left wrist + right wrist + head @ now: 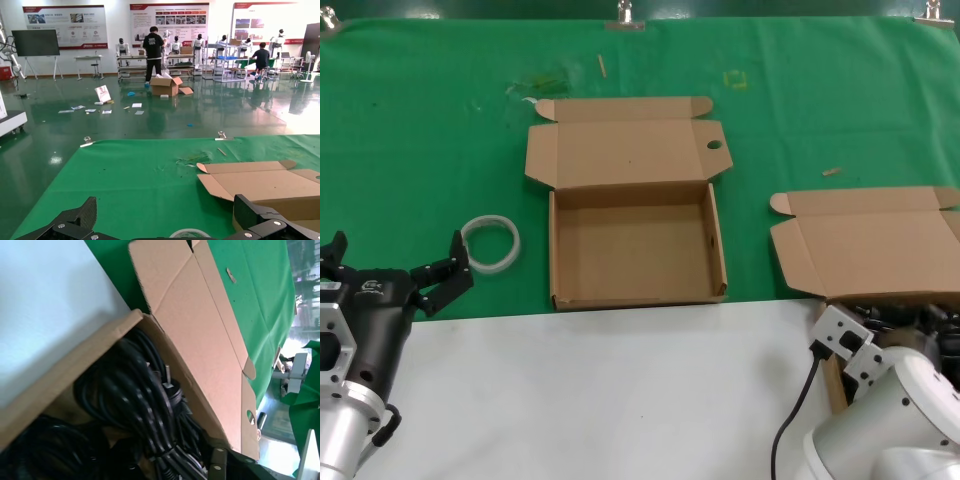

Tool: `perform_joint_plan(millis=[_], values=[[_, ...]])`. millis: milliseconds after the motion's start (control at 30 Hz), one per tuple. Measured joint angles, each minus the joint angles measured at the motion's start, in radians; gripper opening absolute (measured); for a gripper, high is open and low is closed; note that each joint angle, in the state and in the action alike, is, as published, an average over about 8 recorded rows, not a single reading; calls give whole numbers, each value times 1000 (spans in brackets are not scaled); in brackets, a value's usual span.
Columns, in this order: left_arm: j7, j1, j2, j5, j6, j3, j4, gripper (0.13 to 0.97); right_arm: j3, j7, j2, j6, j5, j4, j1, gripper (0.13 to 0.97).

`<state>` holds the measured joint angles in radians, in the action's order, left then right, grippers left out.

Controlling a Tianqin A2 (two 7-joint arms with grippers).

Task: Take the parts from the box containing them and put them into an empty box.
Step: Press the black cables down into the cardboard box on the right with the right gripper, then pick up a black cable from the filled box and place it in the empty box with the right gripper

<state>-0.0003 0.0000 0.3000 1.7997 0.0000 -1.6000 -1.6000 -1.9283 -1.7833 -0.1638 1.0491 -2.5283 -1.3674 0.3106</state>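
The empty box [636, 252] lies open in the middle of the green cloth, its hinged lid [620, 150] folded back with a small round hole near one corner. The box containing the parts [865, 245] stands at the right edge with its lid open. Black coiled power cables [140, 405] fill it, and one plug [172, 385] shows. My right gripper [170, 465] is low inside this box among the cables; in the head view the arm [880, 400] covers it. My left gripper [395, 258] is open and empty at the front left.
A white translucent ring [490, 243] lies on the cloth between my left gripper and the empty box; it also shows in the left wrist view [187, 233]. A white table surface [620, 390] runs along the front. Small scraps lie on the far cloth.
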Motion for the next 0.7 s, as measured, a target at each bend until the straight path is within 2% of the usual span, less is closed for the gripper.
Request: perform_joint_plan(millis=[367, 700], values=[[0, 0, 0, 0, 0, 0, 0, 966, -33, 33, -3, 21, -23, -49, -34, 290], [0, 0, 0, 0, 0, 0, 0, 966, -61, 18, -8, 79, -49, -194, -57, 223]])
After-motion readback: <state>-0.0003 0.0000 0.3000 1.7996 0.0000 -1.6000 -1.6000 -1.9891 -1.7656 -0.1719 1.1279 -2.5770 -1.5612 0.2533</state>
